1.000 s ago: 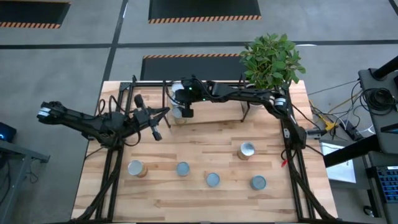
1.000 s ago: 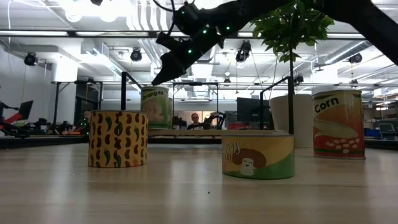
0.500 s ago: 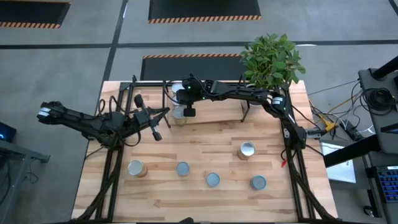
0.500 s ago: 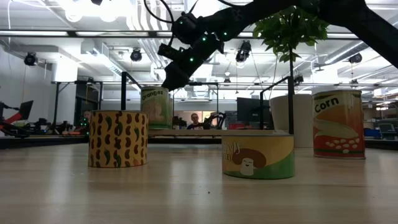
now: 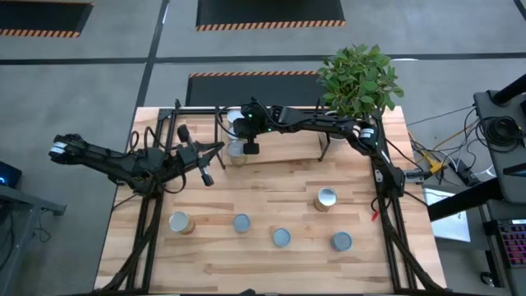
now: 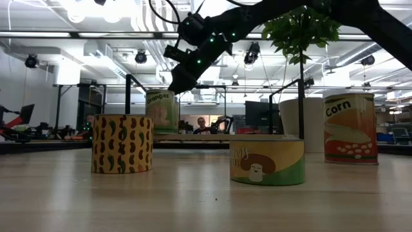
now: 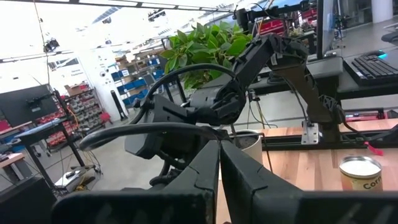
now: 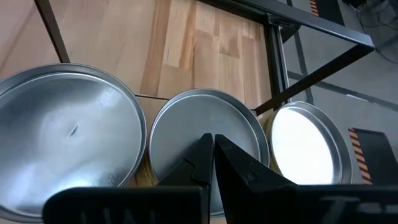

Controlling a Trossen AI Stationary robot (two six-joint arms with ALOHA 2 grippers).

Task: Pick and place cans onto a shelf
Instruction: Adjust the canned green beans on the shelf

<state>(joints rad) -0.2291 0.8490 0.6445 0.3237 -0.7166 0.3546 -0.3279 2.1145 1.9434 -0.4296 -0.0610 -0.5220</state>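
Right gripper (image 5: 250, 148) has lifted off shelf (image 5: 288, 153); three cans (image 8: 208, 134) sit there.

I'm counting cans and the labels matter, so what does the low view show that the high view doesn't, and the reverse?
Of the two, only the low view shows labels: a bean-patterned can, a mushroom can, a Corn can and an Oranges can.

Only the high view shows the layout: five cans on the open tabletop, the shelf at the back, and the left gripper, shut, away from the cans.

Both show the right gripper, shut, above the shelf, and the plant.
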